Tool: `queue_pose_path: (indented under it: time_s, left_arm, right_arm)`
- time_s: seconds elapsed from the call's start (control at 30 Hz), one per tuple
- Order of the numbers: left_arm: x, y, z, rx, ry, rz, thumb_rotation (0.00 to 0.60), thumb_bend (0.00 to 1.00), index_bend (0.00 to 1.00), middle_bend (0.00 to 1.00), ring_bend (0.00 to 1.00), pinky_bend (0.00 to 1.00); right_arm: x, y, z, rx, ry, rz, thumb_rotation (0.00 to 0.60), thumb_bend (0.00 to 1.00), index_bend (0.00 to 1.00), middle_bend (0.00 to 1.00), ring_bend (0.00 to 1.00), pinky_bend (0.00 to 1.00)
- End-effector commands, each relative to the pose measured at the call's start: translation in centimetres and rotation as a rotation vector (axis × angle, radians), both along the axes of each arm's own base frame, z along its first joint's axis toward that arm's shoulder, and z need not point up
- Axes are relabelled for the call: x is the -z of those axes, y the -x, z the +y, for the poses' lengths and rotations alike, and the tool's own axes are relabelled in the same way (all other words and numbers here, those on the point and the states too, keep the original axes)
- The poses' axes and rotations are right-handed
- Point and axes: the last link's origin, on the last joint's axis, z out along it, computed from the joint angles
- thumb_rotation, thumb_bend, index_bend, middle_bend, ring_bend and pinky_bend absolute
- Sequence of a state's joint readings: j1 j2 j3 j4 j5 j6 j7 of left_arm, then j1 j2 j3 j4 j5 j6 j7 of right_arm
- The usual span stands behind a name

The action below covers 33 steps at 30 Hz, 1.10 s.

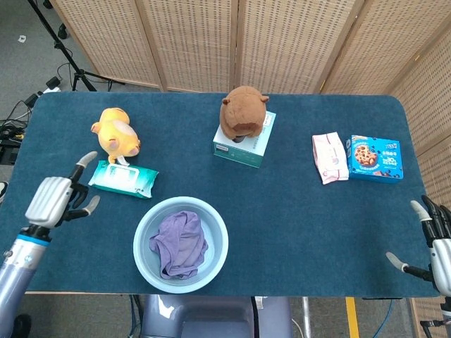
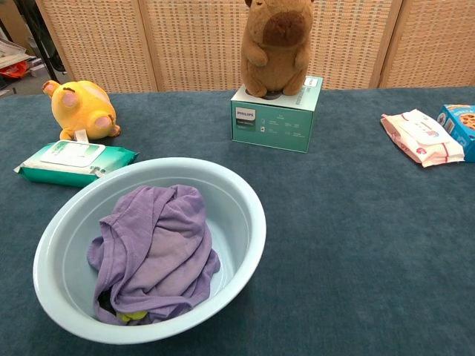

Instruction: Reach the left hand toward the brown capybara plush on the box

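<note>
Left hand [image 1: 55,199] open over table, capybara plush [image 1: 242,111] atop box [image 1: 246,144].

In the head view the left hand [image 1: 51,201] is over the left part of the bench [image 1: 296,211], its silver back turned up and its forearm running down to the lower left corner of the picture. Its fingers [image 1: 87,159] are apart and hold nothing; one points up and away, another sticks out to the side. The right hand [image 1: 437,243] sits at the lower right edge, partly cut off by the frame, fingers spread and holding nothing, one pale-grey-tipped finger reaching inward over the bench edge. The chest view shows neither hand.
</note>
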State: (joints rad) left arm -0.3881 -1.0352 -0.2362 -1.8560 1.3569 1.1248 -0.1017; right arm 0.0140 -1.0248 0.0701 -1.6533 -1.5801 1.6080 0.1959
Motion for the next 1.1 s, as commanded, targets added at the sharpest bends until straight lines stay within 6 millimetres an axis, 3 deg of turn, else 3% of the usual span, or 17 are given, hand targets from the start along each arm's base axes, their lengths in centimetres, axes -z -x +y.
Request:
queue_pose_path:
  time_s: [0.03, 0.2, 0.6, 1.1]
  left_arm:
    - [3.4, -7.3, 6.2, 0.070, 0.187, -0.035, 0.600, 0.39, 0.00, 0.97, 1.00, 1.00]
    - [6.6, -10.6, 8.7, 0.099, 0.227, -0.066, 0.600, 0.38, 0.00, 0.97, 1.00, 1.00]
    - [10.4, -15.6, 11.8, 0.136, 0.257, -0.099, 0.600, 0.38, 0.00, 0.97, 1.00, 1.00]
    - [13.2, -18.3, 13.9, 0.129, 0.230, -0.076, 0.600, 0.38, 0.00, 0.97, 1.00, 1.00]
  right_arm:
    - [0.0, 0.3, -0.4, 0.019, -0.008, -0.005, 0.600, 0.00, 0.00, 0.00, 0.00, 0.00]
    - [0.0, 0.6, -0.8, 0.036, -0.017, -0.014, 0.600, 0.00, 0.00, 0.00, 0.00, 0.00]
    - [-0.3, 1.8, -1.9, 0.096, -0.010, -0.026, 0.600, 0.00, 0.00, 0.00, 0.00, 0.00]
    - [-1.2, 3.3, -2.4, 0.167, 0.022, -0.048, 0.600, 0.00, 0.00, 0.00, 0.00, 0.00]
